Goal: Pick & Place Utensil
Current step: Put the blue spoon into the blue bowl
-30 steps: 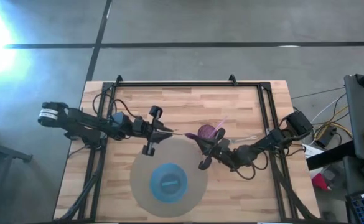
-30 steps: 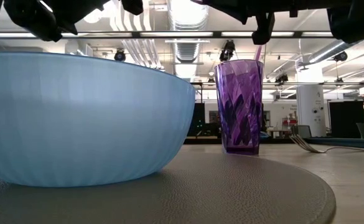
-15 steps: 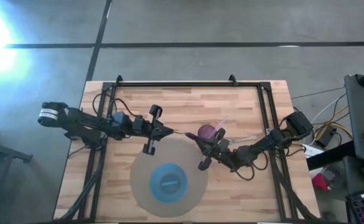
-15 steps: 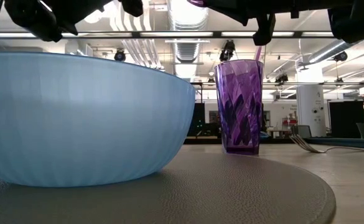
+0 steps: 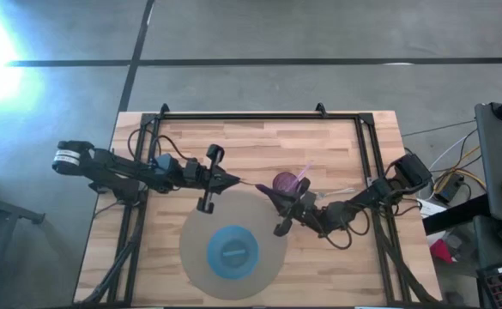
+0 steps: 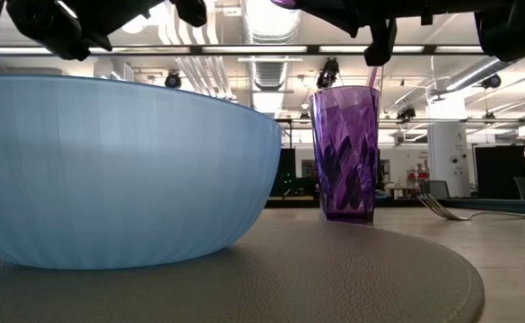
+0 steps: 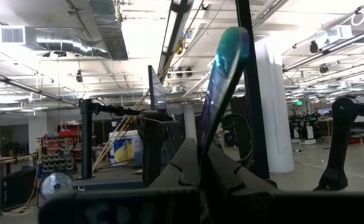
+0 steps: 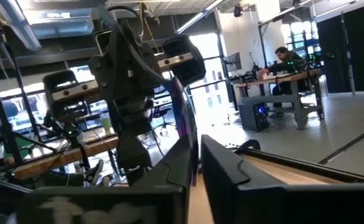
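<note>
A thin purple spoon [image 5: 263,189] hung between both grippers over the grey mat's [image 5: 272,257] edge: left gripper [image 5: 233,181] pinched it, right gripper [image 5: 278,196] slightly parted.

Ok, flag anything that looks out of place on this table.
The purple utensil hangs in mid-air above the edge of the mat, pinched in the left gripper, its other end at the right gripper. A fork lies on the wood beside the purple cup.

Your left arm [image 5: 117,170] is dark, jointed, and carries a white labelled band near its base with a blue patch mid-length. Your right arm [image 5: 366,197] is equally dark, with black cables looping alongside.
</note>
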Action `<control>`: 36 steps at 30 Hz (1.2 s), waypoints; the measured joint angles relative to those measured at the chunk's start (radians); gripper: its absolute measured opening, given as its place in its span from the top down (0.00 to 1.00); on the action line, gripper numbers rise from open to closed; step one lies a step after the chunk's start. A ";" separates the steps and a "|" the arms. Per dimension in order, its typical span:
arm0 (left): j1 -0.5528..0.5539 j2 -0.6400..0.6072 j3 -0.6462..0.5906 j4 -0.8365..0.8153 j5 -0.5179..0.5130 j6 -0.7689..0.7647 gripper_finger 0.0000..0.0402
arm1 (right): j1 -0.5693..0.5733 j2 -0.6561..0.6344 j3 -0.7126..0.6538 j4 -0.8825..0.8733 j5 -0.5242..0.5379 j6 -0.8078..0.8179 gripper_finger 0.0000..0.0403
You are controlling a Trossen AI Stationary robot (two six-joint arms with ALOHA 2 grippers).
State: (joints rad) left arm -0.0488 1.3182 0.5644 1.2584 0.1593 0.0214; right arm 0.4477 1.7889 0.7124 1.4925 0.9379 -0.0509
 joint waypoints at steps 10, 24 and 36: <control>-0.001 -0.014 0.000 -0.053 -0.024 -0.009 1.00 | 0.011 -0.004 0.000 0.002 0.007 0.007 0.68; -0.001 -0.174 0.000 -0.377 -0.180 -0.174 1.00 | 0.085 -0.109 -0.002 -0.001 0.009 -0.241 0.56; 0.000 -0.308 0.000 -0.742 -0.342 -0.420 1.00 | 0.157 -0.211 -0.004 -0.023 0.258 -0.490 0.55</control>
State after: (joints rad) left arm -0.0486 1.0098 0.5644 0.5165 -0.1825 -0.3983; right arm 0.6048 1.5776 0.7086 1.4693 1.1957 -0.5411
